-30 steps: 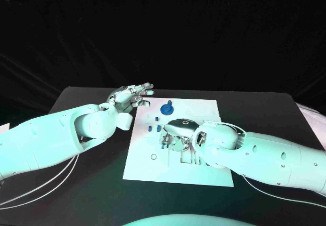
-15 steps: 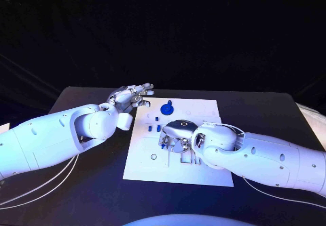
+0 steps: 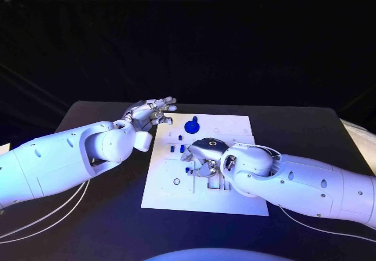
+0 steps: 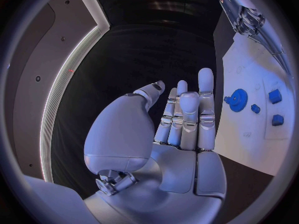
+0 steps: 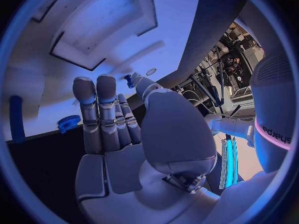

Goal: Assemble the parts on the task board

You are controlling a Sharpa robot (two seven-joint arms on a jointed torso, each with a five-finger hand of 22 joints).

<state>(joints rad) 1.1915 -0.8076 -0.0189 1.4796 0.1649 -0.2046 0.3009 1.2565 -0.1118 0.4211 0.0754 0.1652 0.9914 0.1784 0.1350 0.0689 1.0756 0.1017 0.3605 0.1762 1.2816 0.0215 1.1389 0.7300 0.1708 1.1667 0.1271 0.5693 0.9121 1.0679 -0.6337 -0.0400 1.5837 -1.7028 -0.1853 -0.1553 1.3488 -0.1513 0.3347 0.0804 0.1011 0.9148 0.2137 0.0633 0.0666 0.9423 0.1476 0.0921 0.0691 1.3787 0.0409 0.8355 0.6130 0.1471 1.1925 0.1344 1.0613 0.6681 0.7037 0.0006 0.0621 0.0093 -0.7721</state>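
Two silver robot hands, flat white task board (image 3: 235, 204), round toothed blue gear (image 3: 192, 127)

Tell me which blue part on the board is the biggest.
The round gear-like part near the board's far edge, close to the left hand. It is a wide toothed disc; the other blue parts are small blocks and a long bar.

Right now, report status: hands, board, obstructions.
Left hand open, off the task board's far left corner. Right hand over board centre, grip unclear. Blue gear on far end. Nothing blocking.
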